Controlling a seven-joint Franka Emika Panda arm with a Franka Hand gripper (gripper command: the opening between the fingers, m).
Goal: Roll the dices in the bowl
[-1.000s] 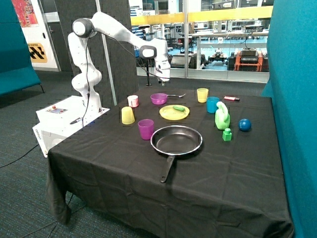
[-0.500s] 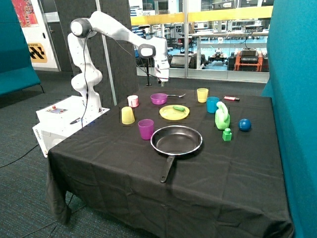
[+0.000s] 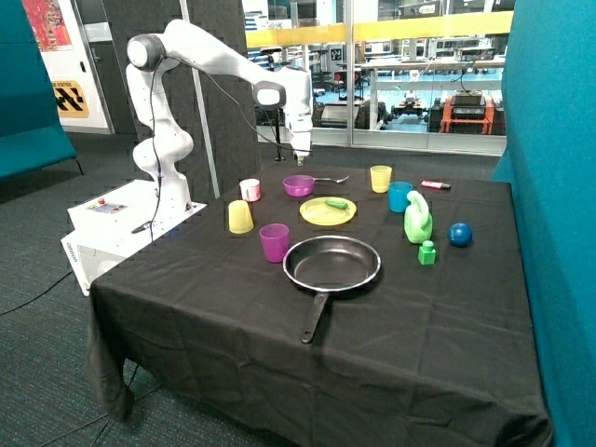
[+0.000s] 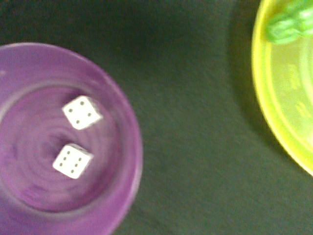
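The small shallow purple bowl (image 3: pixel 298 185) stands near the far edge of the black table. In the wrist view its wall (image 4: pixel 124 147) shows from above, with two white dice (image 4: pixel 82 112) (image 4: pixel 72 160) lying side by side on its bottom. My gripper (image 3: pixel 300 155) hangs in the air above the bowl, well clear of it and touching nothing. It does not show in the wrist view.
Next to the bowl lie a yellow plate (image 3: pixel 327 211) (image 4: pixel 288 107) with a green item (image 4: pixel 288 24) and a spoon (image 3: pixel 331 180). Nearer the front are a taller purple cup (image 3: pixel 274 242) and a black frying pan (image 3: pixel 331 263). Cups, a green bottle (image 3: pixel 417 218) and a blue ball (image 3: pixel 460 234) stand around.
The arm has drifted a little towards the robot's base, carrying the gripper slightly sideways above the bowl. The things on the table have not moved.
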